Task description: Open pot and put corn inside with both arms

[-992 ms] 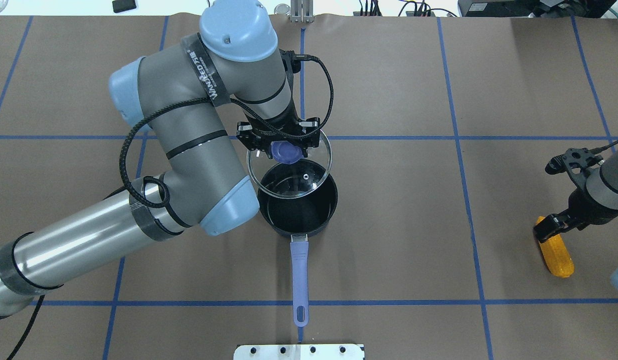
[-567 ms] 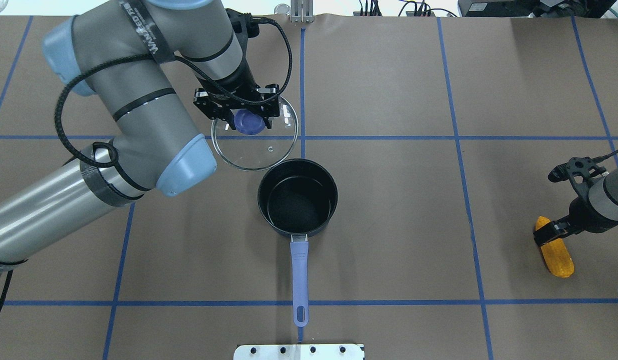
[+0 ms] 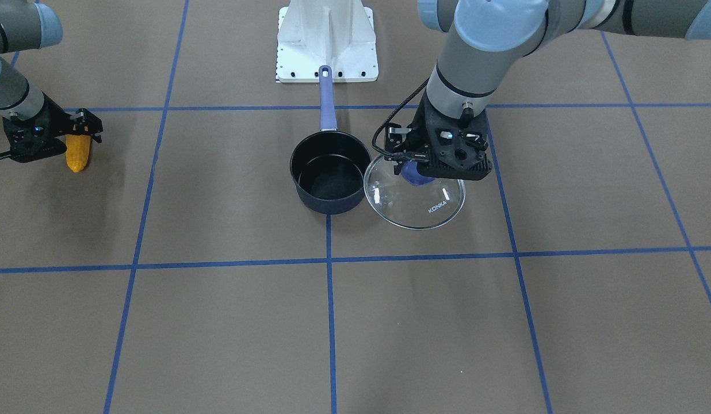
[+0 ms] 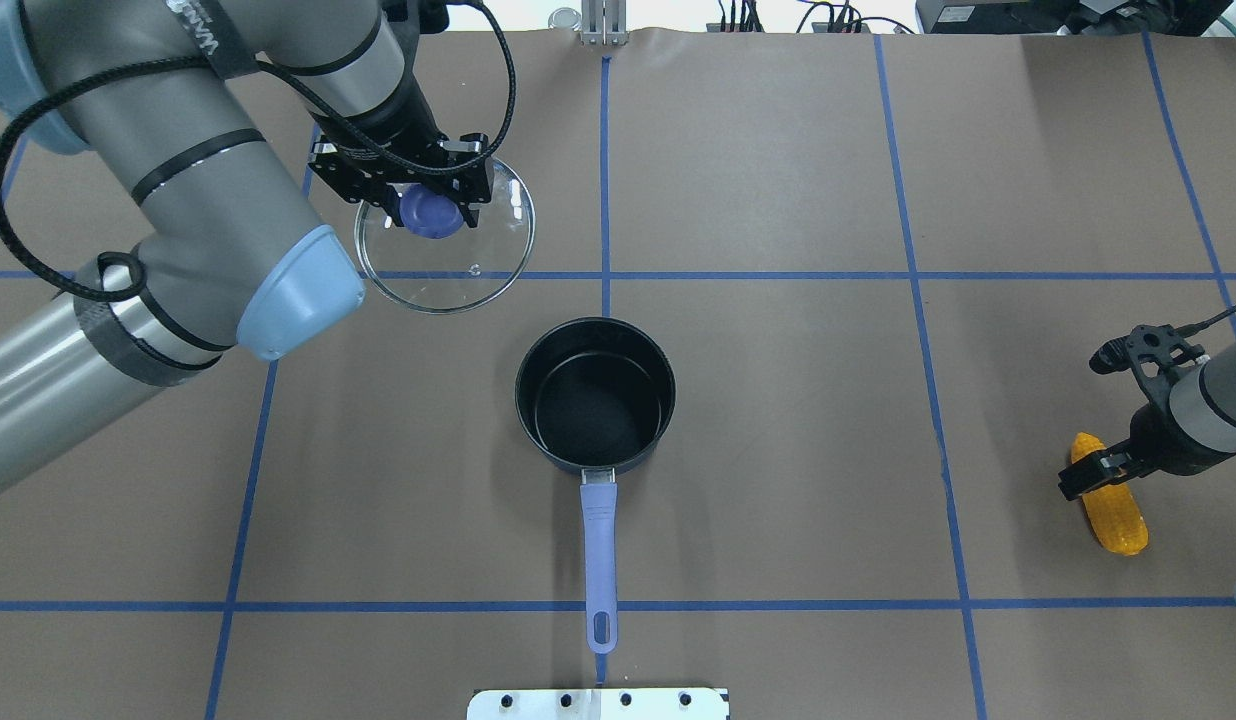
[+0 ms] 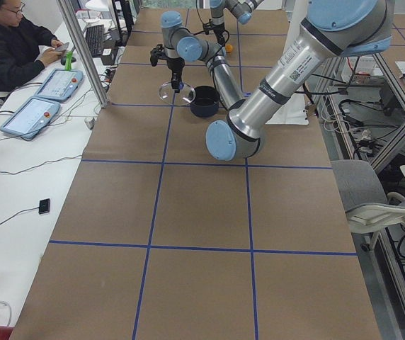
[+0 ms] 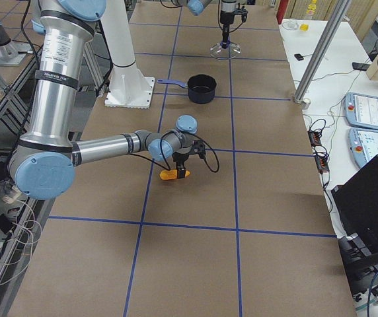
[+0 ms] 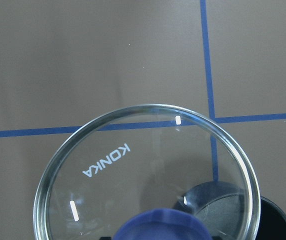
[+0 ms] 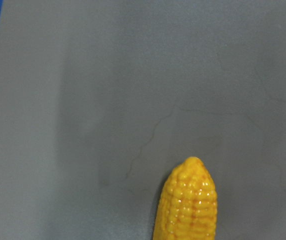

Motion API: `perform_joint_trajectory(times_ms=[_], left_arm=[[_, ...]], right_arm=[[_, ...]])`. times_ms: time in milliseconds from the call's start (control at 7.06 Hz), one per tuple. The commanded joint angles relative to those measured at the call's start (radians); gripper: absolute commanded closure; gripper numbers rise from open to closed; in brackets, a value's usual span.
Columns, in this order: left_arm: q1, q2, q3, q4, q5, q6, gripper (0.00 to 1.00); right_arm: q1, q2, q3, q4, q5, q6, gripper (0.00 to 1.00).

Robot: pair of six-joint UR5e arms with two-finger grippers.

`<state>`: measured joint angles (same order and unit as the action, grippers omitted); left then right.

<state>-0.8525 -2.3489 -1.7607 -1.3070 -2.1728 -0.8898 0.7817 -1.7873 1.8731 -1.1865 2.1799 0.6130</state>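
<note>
Small dark navy saucepan (image 4: 595, 405): lidless, mid-worktop (image 4: 778, 450), handle toward the robot.
Round glass lid (image 4: 458, 262): rim apart from the saucepan's, blue knob clamped in left gripper (image 4: 428, 207).
Orange-yellow corn cob (image 4: 1113, 515): well apart, near the worktop's right edge; right gripper (image 4: 1096, 472) straddles one end, whether it grips I cannot tell.

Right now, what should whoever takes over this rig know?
Left gripper: shut on the lid, held off to the side of the pot.
Right gripper: around one end of the corn; clamped or not, unclear.
The pot is open and empty, mid-table; the corn is on the robot's right, apparently lying on the table.
Done: lid off. Left: lift the corn and drop it in the pot.
</note>
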Motion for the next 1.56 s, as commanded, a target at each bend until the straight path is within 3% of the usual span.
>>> perform_joint_trajectory(times_ms=[0, 708, 850, 992, 1275, 1417], left_arm=[[-0.054, 0.094, -0.052, 0.002, -0.025, 0.098, 0.37], [-0.12, 0.194, -0.071, 0.003, -0.027, 0.275, 0.37], [-0.12, 0.198, -0.071, 0.003, -0.027, 0.275, 0.37], [-0.122, 0.2, -0.071, 0.005, -0.025, 0.287, 0.37], [-0.123, 0.2, -0.071, 0.003, -0.025, 0.287, 0.37], [-0.123, 0.2, -0.071, 0.003, -0.025, 0.287, 0.37]], right_arm=[[0.001, 0.0, 0.006, 0.001, -0.002, -0.003, 0.0], [-0.022, -0.006, -0.008, 0.001, -0.011, -0.006, 0.03], [-0.028, -0.006, -0.009, 0.001, -0.014, -0.006, 0.14], [-0.036, -0.006, -0.018, -0.001, -0.015, -0.007, 0.19], [-0.047, -0.001, -0.018, -0.001, -0.031, -0.009, 0.45], [-0.047, -0.001, -0.014, -0.001, -0.031, -0.01, 0.53]])
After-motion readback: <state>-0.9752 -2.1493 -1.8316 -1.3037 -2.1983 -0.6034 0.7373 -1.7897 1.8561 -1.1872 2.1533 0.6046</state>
